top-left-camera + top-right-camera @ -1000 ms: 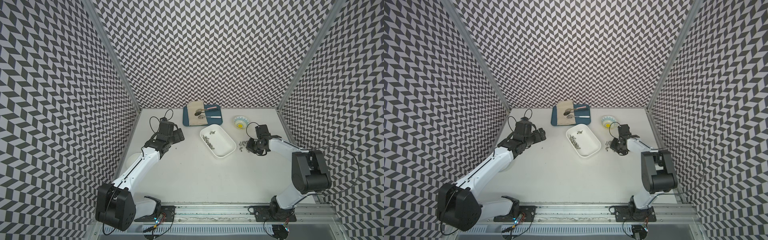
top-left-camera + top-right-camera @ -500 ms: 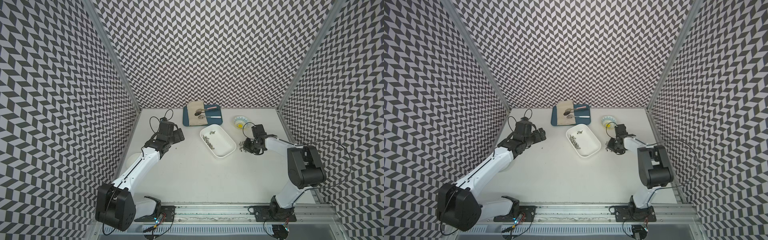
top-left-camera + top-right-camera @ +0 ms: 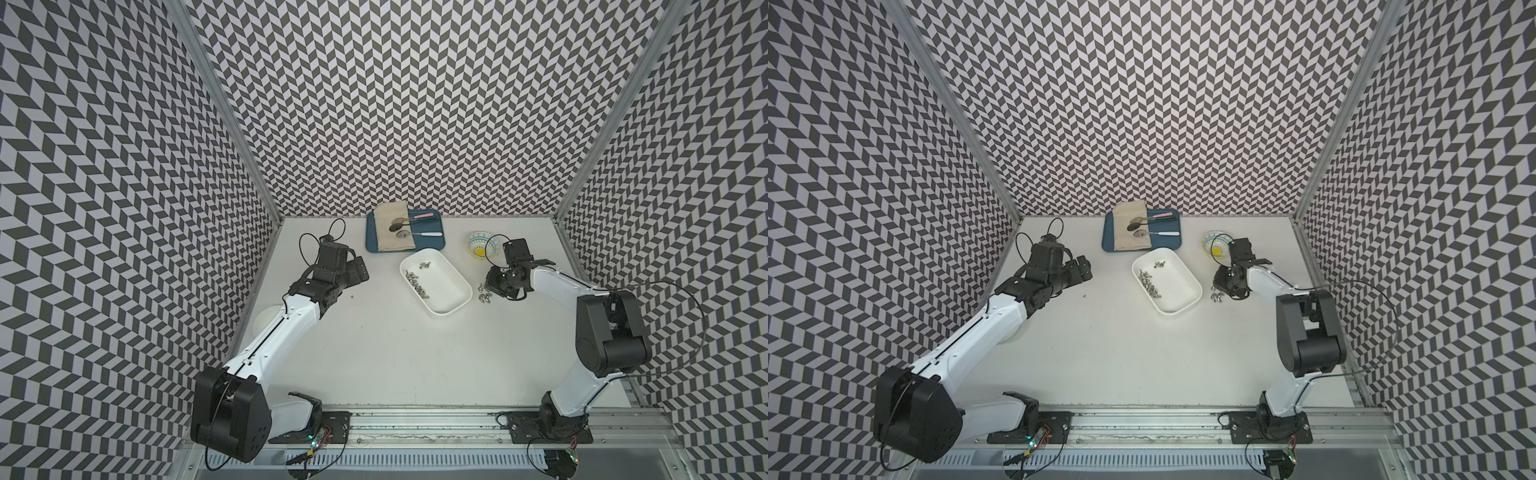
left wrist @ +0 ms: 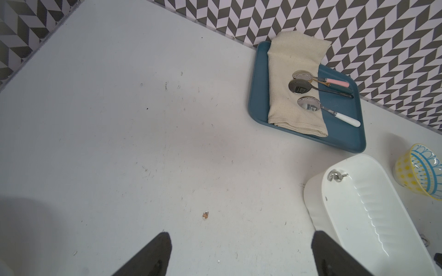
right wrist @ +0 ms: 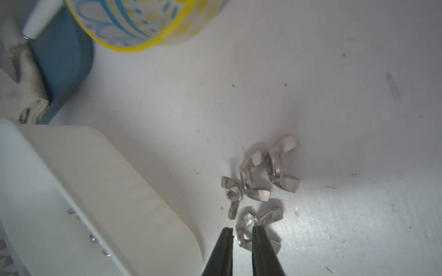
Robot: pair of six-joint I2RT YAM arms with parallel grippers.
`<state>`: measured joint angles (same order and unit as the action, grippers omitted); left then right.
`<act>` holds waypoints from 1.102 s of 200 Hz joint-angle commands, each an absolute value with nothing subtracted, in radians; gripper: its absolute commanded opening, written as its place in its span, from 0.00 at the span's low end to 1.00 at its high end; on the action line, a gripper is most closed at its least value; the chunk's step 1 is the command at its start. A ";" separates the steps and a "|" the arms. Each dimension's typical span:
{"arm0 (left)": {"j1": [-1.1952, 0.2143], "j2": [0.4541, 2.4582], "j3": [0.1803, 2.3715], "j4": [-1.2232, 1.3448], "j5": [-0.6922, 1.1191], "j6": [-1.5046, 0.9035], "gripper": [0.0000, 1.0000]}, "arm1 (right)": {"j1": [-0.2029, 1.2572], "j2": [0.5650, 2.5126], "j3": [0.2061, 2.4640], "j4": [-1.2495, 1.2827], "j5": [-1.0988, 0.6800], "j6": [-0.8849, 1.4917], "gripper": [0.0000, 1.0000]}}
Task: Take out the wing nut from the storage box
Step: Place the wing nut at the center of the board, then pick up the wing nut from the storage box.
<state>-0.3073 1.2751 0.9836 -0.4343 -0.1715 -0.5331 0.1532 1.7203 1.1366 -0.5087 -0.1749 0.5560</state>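
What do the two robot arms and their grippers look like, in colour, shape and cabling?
Both the left arm and the right arm have smooth white links between bulky black joint housings. The left gripper and the right gripper have black, tapering fingers. Thin black cables loop free beside both arms.

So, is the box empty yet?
Not empty: a row of nuts lies inside the box; other nuts sit outside on the table.
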 commanded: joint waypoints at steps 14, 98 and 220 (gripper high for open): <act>-0.316 1.274 1.000 -0.422 -0.184 -0.532 0.95 | 0.246 1.678 1.306 -0.573 -0.120 0.516 0.23; -0.331 1.289 1.005 -0.429 -0.183 -0.531 0.95 | 0.563 1.967 1.674 -0.587 -0.033 0.510 0.26; -0.337 1.232 0.966 -0.459 -0.195 -0.529 0.95 | 0.541 2.219 1.787 -0.566 0.065 0.683 0.32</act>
